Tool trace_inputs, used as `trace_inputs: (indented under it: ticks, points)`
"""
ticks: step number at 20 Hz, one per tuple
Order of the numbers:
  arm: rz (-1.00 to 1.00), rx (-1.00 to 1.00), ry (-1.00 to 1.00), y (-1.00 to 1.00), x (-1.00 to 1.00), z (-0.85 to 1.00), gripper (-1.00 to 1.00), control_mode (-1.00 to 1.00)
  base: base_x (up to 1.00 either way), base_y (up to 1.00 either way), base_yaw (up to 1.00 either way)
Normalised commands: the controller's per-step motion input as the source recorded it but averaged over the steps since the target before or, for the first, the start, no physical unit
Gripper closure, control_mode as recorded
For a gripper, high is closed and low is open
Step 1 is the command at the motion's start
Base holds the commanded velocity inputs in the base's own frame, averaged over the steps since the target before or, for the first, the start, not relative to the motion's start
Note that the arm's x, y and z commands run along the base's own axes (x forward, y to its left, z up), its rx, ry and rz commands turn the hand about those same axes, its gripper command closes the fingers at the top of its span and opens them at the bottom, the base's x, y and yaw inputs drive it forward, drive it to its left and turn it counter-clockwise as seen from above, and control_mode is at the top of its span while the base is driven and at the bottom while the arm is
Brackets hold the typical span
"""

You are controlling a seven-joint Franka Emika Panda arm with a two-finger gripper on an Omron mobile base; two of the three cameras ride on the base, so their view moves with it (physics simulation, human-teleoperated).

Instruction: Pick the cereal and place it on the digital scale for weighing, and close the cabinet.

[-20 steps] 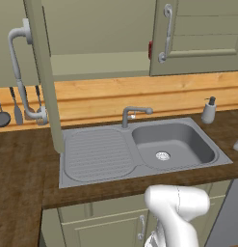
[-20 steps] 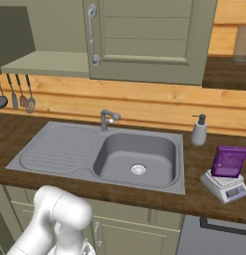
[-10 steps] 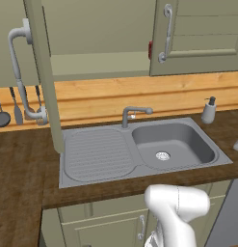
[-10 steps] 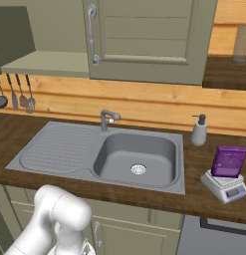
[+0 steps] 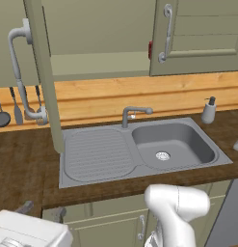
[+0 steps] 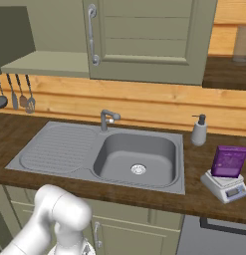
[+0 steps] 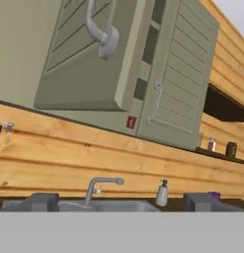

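The cereal [image 6: 228, 161], a purple box, stands upright on the digital scale [image 6: 224, 186] at the right end of the counter; in the hand view its top [image 7: 214, 196] peeks out behind my right fingertip. The cabinet [image 5: 197, 34] hangs above the sink. Its left door [image 5: 43, 87] is swung open toward me, seen large in the hand view [image 7: 79, 64], while its right door [image 6: 144, 40] is shut. My gripper [image 7: 122, 202] is open, its fingertips [image 7: 42, 201] wide apart with nothing between them, low in front of the counter and pointing up at the cabinet.
A grey sink [image 5: 173, 144] with drainboard and faucet [image 5: 132, 115] fills the counter's middle. A soap dispenser [image 6: 198, 130] stands right of it. A small red can [image 5: 150, 49] sits inside the cabinet. Utensils [image 6: 15, 97] hang on the left wall.
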Motion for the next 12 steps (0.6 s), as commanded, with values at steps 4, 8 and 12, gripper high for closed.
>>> trace_inputs:
  ticks: [4,8,12]
  points:
    - [-0.18,0.0,-0.03,0.97,0.66,-0.1,-1.0,-1.0,0.0,0.0,0.0]
    - [-0.22,0.0,0.0,0.62,0.99,0.0,-1.0,-1.0,0.0,0.0,0.0]
    - [-0.23,-0.06,-0.1,0.58,0.38,0.3,-1.0,-1.0,0.0,0.0,0.0]
